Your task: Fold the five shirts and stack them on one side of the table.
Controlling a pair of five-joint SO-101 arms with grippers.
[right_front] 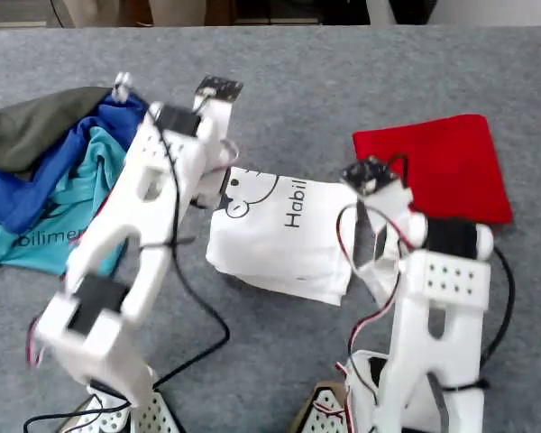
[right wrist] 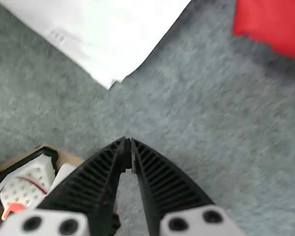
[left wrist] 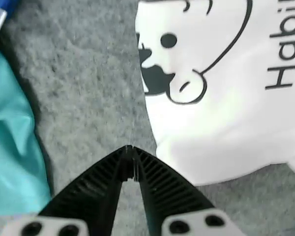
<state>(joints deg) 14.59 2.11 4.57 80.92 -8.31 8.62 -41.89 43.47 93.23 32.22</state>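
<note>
A folded white shirt [right_front: 284,236] with a black bear drawing lies mid-table; its edge shows in the left wrist view [left wrist: 221,93] and a corner in the right wrist view [right wrist: 108,34]. A folded red shirt [right_front: 446,167] rests at the right, also in the right wrist view [right wrist: 273,22]. Teal [right_front: 59,212], blue [right_front: 59,162] and dark olive [right_front: 32,126] shirts lie heaped at the left. My left gripper [left wrist: 129,156] is shut, holding nothing, above bare cloth just beside the white shirt's left edge. My right gripper [right wrist: 128,146] is shut and empty, between the white and red shirts.
Grey felt covers the table [right_front: 343,81]. Bare room lies along the back and at the front middle. The arm bases [right_front: 406,397] and cables stand at the front edge. The teal shirt [left wrist: 12,142] lies close to the left gripper.
</note>
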